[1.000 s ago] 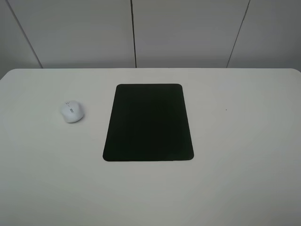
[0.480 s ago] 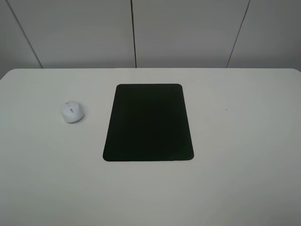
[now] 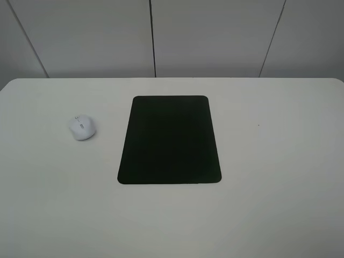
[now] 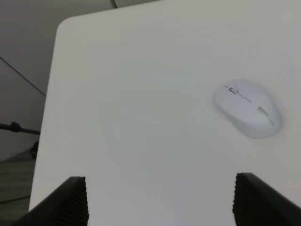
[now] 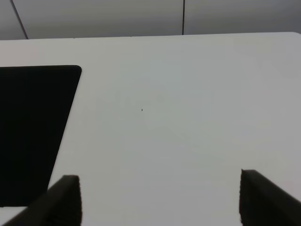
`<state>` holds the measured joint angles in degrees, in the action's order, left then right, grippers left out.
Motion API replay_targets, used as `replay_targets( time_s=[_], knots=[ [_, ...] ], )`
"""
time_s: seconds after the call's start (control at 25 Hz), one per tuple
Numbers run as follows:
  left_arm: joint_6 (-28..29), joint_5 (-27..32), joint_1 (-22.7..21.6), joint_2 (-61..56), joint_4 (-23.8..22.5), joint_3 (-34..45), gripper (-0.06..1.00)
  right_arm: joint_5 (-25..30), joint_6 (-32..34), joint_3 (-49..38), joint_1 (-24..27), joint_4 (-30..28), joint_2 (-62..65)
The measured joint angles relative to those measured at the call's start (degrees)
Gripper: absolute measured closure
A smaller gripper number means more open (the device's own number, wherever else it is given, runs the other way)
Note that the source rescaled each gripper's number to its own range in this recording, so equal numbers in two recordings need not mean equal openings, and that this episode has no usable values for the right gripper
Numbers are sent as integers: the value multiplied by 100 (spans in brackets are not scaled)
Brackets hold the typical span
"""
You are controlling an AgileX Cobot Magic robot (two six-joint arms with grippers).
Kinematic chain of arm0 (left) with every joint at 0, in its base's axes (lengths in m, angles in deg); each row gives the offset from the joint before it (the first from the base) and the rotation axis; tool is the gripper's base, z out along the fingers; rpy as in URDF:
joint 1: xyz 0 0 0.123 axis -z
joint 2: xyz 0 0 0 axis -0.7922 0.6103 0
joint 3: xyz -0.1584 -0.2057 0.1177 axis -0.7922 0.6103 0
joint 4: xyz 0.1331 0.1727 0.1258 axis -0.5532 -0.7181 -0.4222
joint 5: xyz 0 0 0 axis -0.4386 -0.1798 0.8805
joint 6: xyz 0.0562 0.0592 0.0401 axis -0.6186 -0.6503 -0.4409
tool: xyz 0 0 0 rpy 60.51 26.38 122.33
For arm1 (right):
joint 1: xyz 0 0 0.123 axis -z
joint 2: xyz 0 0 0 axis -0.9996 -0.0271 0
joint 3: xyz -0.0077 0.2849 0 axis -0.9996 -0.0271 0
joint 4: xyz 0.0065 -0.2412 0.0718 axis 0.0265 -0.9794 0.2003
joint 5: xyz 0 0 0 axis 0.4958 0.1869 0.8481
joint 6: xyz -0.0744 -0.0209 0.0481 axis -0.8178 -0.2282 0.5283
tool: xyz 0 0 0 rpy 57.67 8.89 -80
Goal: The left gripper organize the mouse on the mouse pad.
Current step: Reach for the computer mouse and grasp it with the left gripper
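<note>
Left claw (image 4: 162, 202) is hovering spread wide and empty, facing the mouse (image 4: 248, 108) toward the table's (image 3: 279, 215) left edge: probably light, slick-shelled, best pinched across its flanks.

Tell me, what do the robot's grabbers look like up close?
Only the tips show. The left gripper has two black fingers with fine ribbed faces; the right gripper looks the same. No arms, cables or markings are visible.

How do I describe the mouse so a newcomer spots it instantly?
Start at the white table and its black mouse pad in the middle. On bare tabletop left of the pad, apart from it, lies the mouse: the only small, white, rounded thing there.
</note>
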<state>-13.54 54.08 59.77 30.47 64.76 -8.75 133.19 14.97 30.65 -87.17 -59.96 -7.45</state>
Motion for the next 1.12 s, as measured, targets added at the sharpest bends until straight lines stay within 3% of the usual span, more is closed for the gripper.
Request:
replay_targets(
  time_s=[0.2, 0.6, 1.12],
  knots=[
    [439, -195, 0, 990, 0, -338, 75, 0, 0, 0, 0, 0, 0],
    [1139, -403, 0, 1881, 20, -463, 75, 0, 0, 0, 0, 0, 0],
    [2495, -170, 82, 3254, 156, -676, 75, 0, 0, 0, 0, 0, 0]
  ],
)
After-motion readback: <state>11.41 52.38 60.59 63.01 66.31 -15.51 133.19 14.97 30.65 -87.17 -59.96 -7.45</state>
